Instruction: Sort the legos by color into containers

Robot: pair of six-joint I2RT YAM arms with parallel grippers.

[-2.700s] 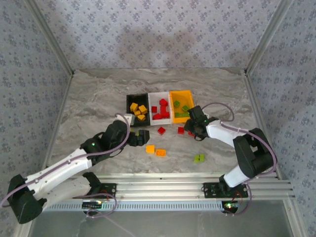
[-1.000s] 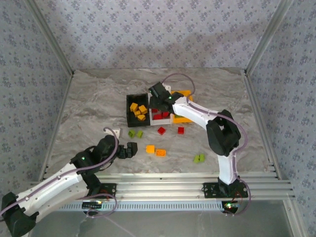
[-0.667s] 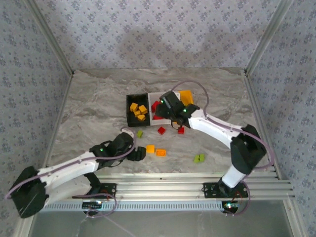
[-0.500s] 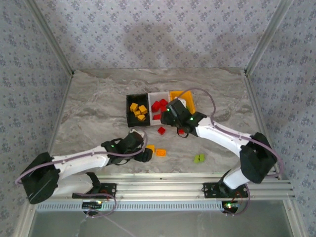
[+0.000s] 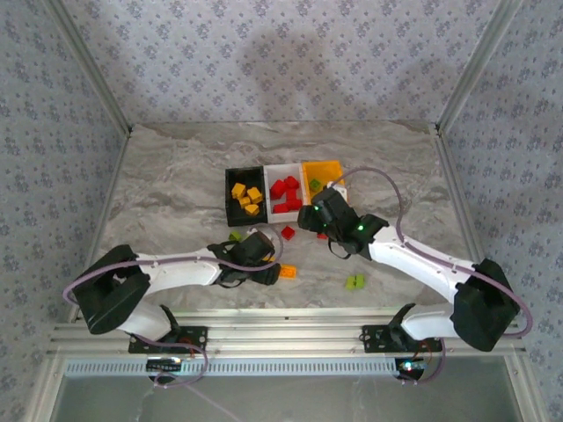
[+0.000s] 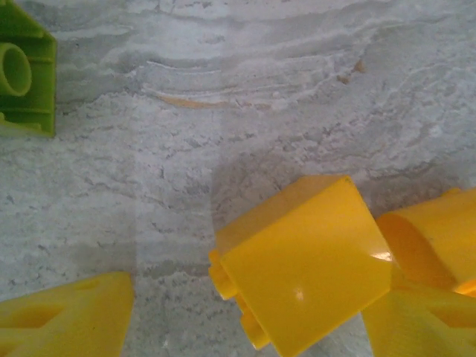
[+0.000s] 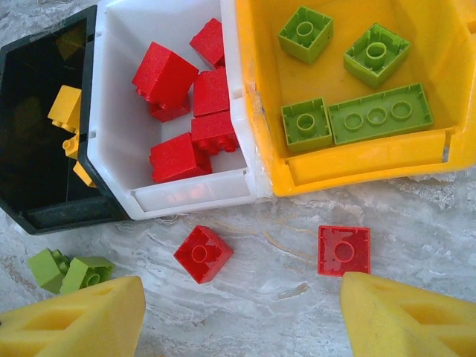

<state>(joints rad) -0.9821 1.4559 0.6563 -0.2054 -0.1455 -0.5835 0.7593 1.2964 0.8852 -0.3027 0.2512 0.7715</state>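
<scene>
Left arm: it lies low and stretched across the table [image 5: 176, 176] from its base toward the centre, wrist pointed down. The left gripper [image 6: 249, 301] is spread, with a yellow brick [image 6: 305, 275] on the table between its fingers. The brick is tipped on its side, studs toward the lower-left finger [image 6: 71, 316], and a clear gap remains there. It sits close against the opposite finger; contact cannot be confirmed. A second yellow-orange brick [image 6: 428, 238] touches or nearly touches it on that side, and this poses a risk, in my judgement, of both being caught together. The black bin [image 5: 244, 195], which holds the yellows, lies beyond and slightly left of this gripper. Right arm: it reaches from its base leftward and away, elbow low at the right. The right gripper [image 7: 242, 316] is spread and empty. A corner-on red brick [image 7: 202, 253] lies just ahead, left of the jaw centreline; a square-set red brick [image 7: 343, 250] lies just ahead of the right finger [image 7: 405, 312]. The white bin [image 7: 190, 195], holding the reds, stands beyond the corner-on brick, the yellow bin beyond the square-set one. The right arm is the nearer to these reds; either pick calls for a short advance and descent.
</scene>
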